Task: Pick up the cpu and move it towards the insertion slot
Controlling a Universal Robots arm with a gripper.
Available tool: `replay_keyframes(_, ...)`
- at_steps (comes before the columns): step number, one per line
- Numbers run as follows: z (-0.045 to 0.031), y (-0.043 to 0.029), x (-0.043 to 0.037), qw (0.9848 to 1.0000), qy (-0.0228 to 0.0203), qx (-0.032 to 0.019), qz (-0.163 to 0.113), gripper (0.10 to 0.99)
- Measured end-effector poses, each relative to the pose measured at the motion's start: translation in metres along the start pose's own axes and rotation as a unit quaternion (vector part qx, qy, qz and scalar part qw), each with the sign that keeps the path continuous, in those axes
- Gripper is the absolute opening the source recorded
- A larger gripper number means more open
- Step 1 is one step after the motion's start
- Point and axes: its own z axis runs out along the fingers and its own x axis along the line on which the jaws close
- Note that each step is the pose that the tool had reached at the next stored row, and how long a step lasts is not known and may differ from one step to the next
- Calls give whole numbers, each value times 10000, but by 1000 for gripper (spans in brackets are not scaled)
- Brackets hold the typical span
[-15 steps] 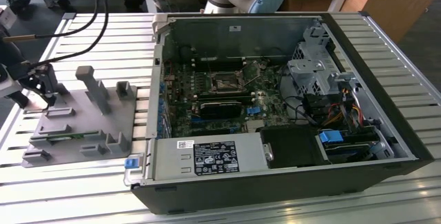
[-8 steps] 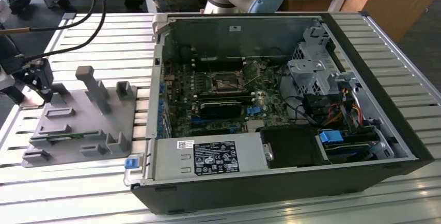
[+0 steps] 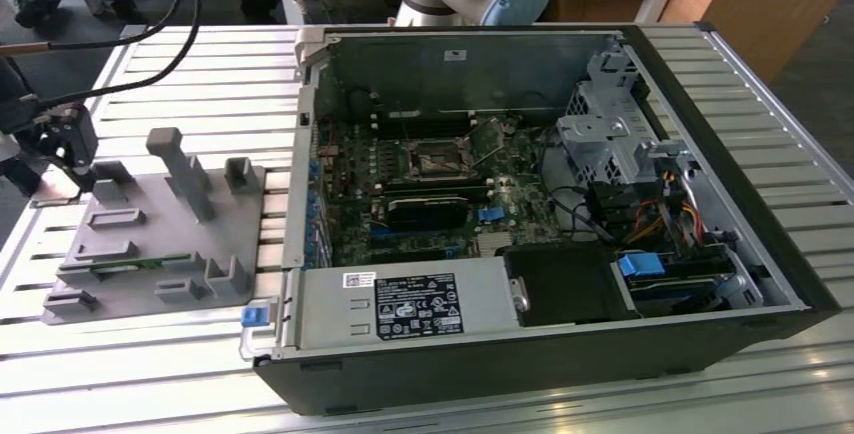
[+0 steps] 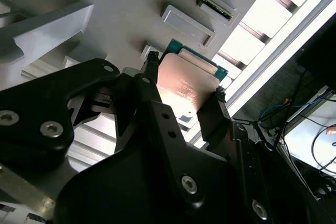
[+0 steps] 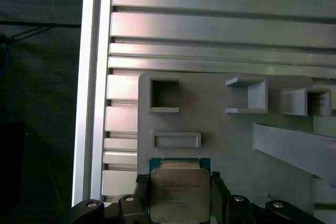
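Clearly the cpu (image 5: 180, 195) sits between the two black fingers (image 4: 210, 116) of the gripper (image 4: 184, 80), which are closed on its opposite edges. In the first wrist view its silvery top faces the camera, and in the second wrist view its tan underside does. Holding it by the edges leaves both faces untouched (this, I judge, is the reason). The chip hangs just over the grey fixture (image 3: 147, 244), near the pockets at its edge; whether it is fully clear of its pocket I cannot tell. It is well apart from the insertion slot (image 3: 437, 161), which lies inside the open computer case (image 3: 534, 374) on the slatted table (image 3: 200, 64).
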Motion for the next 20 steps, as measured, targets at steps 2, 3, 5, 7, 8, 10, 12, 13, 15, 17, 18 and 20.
replay_keyframes(2,-23,1,0,10000,0,0,0,545)
replay_keyframes(3,-32,1,0,10000,0,0,0,545)
replay_keyframes(5,-47,2,-1,10000,0,0,0,545)
replay_keyframes(7,-62,2,-1,10000,0,0,0,545)
replay_keyframes(8,-73,3,-1,10000,1,0,0,545)
replay_keyframes(10,-93,3,-1,10000,0,0,0,545)
replay_keyframes(12,-111,4,-2,10000,0,0,0,545)
replay_keyframes(13,-119,4,-2,10000,0,0,0,545)
replay_keyframes(15,-136,5,-2,10000,0,0,0,545)
replay_keyframes(17,-152,5,-2,10000,0,0,0,545)
replay_keyframes(18,-160,6,-2,10000,0,0,0,545)
replay_keyframes(20,-175,6,-3,10000,0,0,0,545)
